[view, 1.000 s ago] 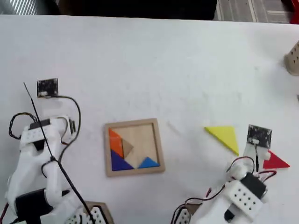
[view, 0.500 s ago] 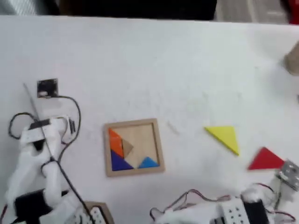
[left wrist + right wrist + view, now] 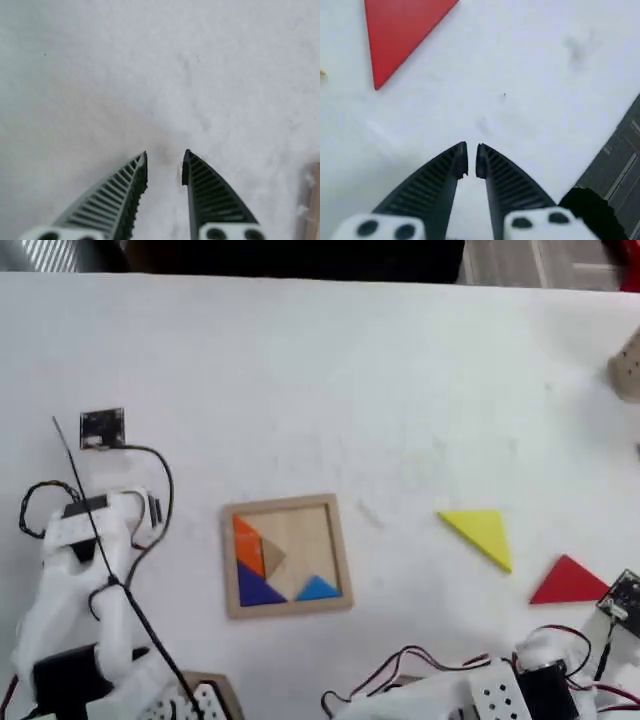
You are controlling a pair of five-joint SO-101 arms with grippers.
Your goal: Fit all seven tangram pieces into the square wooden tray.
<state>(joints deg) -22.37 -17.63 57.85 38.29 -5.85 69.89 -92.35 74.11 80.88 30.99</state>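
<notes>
Worktop (image 3: 400,390) white. Tray (image 3: 285,501) pale natural wood. Inside tray: orange piece (image 3: 246,545) at 9 o'clock, tan piece (image 3: 272,555), dark blue piece (image 3: 258,590), light blue piece (image 3: 318,588) at 5 o'clock. Yellow triangle (image 3: 482,532) and red triangle (image 3: 568,582) plain. Left fingers (image 3: 120,200) dark grey-green, ribbed. Right fingers (image 3: 440,180) black, ribbed. Arm shell (image 3: 70,580) white.

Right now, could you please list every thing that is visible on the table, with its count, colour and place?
wooden tray: 1, light wood, middle of the table, robot side
orange piece: 1, orange, in the tray, left side
tan piece: 1, tan, in the tray, beside the orange one
dark blue triangle: 1, in the tray, left corner on the robot side
light blue triangle: 1, in the tray, robot side
yellow triangle: 1, on the table right of the tray
red triangle: 1, further right
perforated object: 1, beige, right edge
table: 1, white
left gripper: 1, dark, open, over bare table
right gripper: 1, dark, shut, empty, near the red triangle
</notes>
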